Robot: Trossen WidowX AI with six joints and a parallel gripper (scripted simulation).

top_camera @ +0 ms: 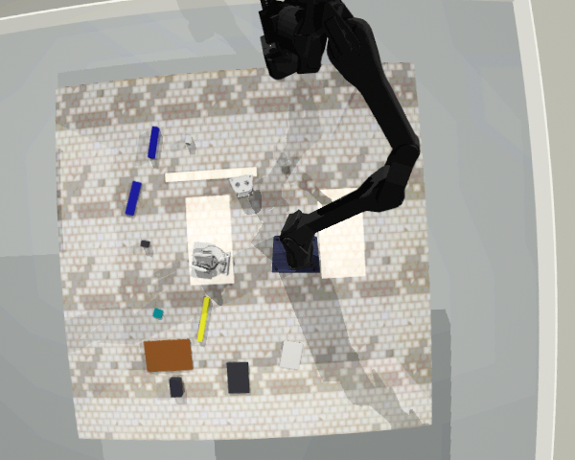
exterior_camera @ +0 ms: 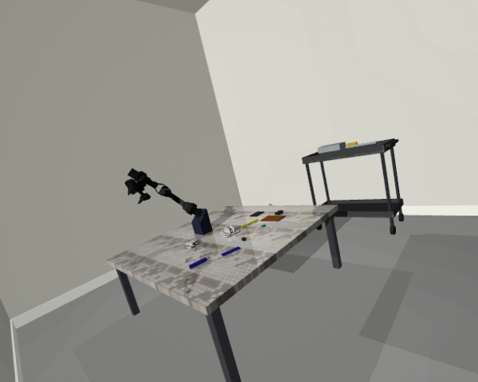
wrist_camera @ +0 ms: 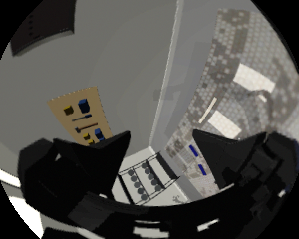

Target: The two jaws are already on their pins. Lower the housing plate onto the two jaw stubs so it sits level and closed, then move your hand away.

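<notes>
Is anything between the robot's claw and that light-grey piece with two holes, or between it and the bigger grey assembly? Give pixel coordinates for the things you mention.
Nothing visible stands up in either path. A flat cream strip [top_camera: 194, 176] [wrist_camera: 207, 111] lies gripper-side [top_camera: 283, 49] [exterior_camera: 135, 196] [wrist_camera: 161, 132] of the piece [top_camera: 241, 184] [exterior_camera: 193, 243]; a flat white panel [top_camera: 208, 218] [wrist_camera: 224, 123] lies towards the assembly [top_camera: 210, 261] [exterior_camera: 229, 231].

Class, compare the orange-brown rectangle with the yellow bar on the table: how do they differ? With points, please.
The orange-brown rectangle [top_camera: 168, 355] [exterior_camera: 272, 218] is broad, while the yellow bar [top_camera: 203, 319] [exterior_camera: 249, 224] is narrow. In the top view, the rectangle's long side runs roughly across the picture; the bar's runs mostly up and down. Their colours differ too. Both lie on the tabletop.
</notes>
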